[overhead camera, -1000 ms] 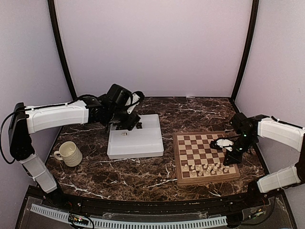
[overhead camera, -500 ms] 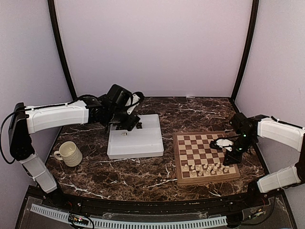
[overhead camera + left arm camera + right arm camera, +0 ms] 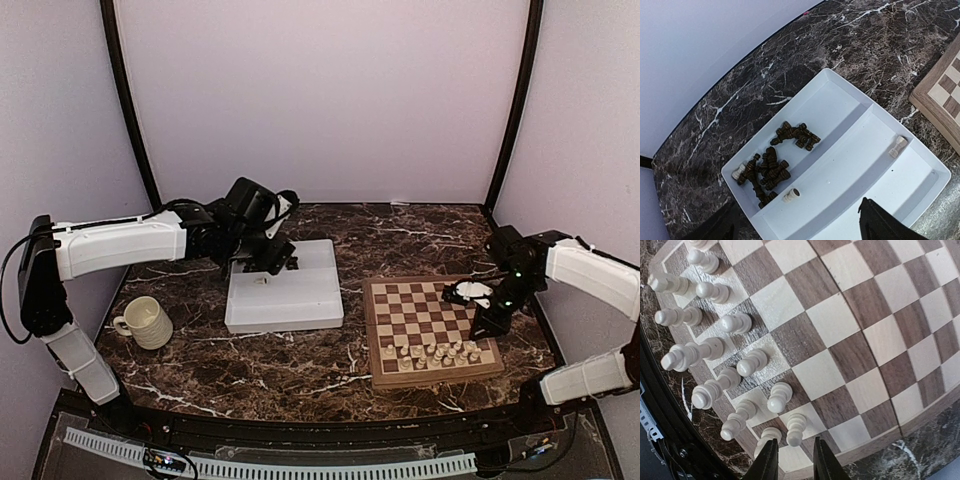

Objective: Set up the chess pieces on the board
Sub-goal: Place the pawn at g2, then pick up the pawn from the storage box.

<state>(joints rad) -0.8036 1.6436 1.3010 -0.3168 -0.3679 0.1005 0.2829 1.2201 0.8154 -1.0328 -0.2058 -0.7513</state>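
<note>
Chess pieces (image 3: pixel 771 169) are what the left gripper (image 3: pixel 800 229) hangs over. Its fingers are spread wide and hold nothing. Below it is the white tray (image 3: pixel 855 165). In the wrist view the dark pieces lie ahead and to the left, in the tray's far compartment. They are heaped on their sides with their long axes pointing every way. A few cream pieces (image 3: pixel 898 146) lie scattered in the tray too. The left arm is clearly the nearer to all of these.

The right gripper (image 3: pixel 795 452) hovers low over the near right corner of the board (image 3: pixel 400 292). Its fingers are narrowly parted and grip nothing, and one upright cream pawn (image 3: pixel 796 427) stands just ahead of the tips. The other white men (image 3: pixel 430 352) stand in the two near rows.
</note>
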